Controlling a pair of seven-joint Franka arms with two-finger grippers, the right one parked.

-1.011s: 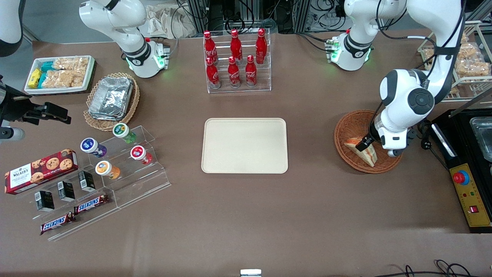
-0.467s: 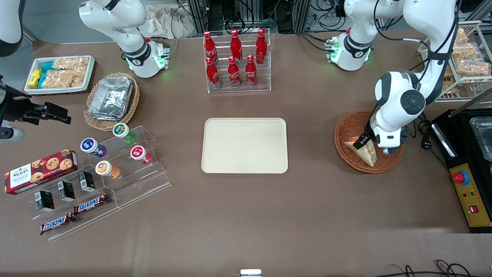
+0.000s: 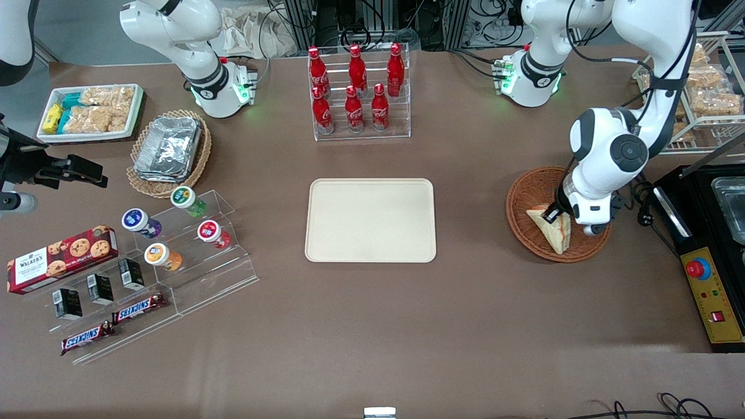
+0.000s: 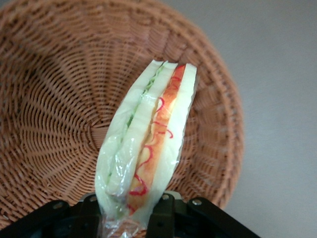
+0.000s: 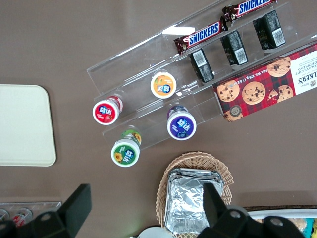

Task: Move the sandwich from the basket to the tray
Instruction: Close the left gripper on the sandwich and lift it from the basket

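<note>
The tabletop (image 3: 372, 326) carries all items. The tray (image 3: 370, 220) lies flat near its centre, nothing on it, well apart from the basket (image 3: 527, 192), which sits toward the working arm's end. The sandwich (image 3: 549, 229) is in plastic wrap and is over the basket's interior, tilted on edge; whether its tip touches the weave cannot be determined. The claw (image 3: 551, 213) is closed on one end of the sandwich, with the black fingers (image 4: 159, 214) pinching the wrapped bread at that end only.

Probable faults from this state:

1. Slip. The grip bears on slick film over soft bread, near one end. The unsupported length (image 4: 148, 134) hangs away from the fingers, so its weight may pull the wedge out during the transfer.
2. Crushing. Greater closing force may squeeze the filling out of shape.
3. Snagging. A sideways move made too low may catch the sandwich on the basket rim (image 4: 225, 114) and drag or tip the basket.
4. Misplacement. Release short of the tray may drop the sandwich on the tabletop.
</note>
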